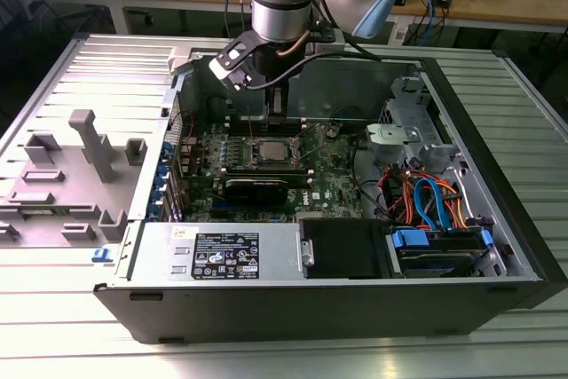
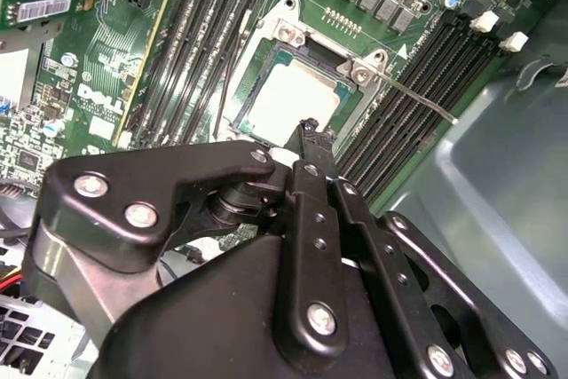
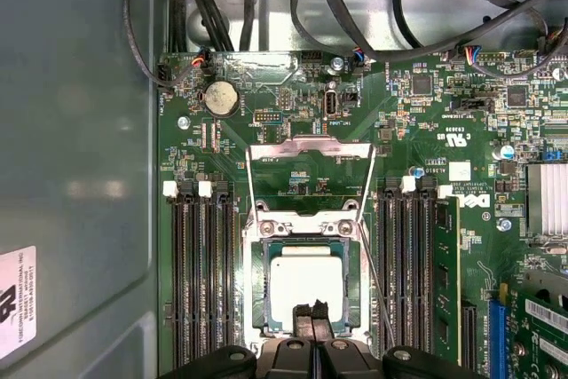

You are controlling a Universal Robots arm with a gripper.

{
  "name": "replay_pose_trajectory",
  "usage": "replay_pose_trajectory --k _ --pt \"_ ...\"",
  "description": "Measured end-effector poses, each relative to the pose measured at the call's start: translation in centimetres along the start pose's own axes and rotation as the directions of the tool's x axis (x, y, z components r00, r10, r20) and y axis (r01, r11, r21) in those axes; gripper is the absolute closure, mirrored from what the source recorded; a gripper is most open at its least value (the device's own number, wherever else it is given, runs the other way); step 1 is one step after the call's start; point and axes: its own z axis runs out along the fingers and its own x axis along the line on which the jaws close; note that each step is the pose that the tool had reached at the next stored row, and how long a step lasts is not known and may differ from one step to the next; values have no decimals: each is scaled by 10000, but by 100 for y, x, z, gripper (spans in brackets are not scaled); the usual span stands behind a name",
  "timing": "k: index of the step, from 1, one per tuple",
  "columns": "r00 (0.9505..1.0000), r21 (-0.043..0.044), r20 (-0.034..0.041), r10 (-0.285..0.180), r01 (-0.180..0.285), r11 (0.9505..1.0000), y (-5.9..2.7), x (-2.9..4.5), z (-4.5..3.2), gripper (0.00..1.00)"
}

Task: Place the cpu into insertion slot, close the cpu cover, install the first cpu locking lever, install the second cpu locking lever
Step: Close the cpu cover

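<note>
I find the gripper (image 3: 313,311) with fingers together and empty, tips at the cpu's edge. The cpu (image 3: 306,283) sits in the slot (image 3: 258,274). The cover (image 3: 308,142) stands open on the cpu's far side from the tips.

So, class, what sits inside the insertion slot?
The cpu lies in the insertion slot, silvery top showing. The pin field beneath it is covered, and the gripper hides part of one edge.

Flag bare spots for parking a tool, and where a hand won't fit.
Free: the ribbed table in front of the case, and its strip beyond the case on the exterior view's right. Crowded: around the cpu below the gripper, the cable bundle, the grey fixtures.
</note>
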Motion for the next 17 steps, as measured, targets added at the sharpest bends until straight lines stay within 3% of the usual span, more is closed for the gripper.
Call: replay_pose_trajectory --k 6,17 --pt "10000 0 0 -1 1 10000 0 -1 -96 89" --pt "10000 2 3 0 0 10000 0 -2 -121 89"
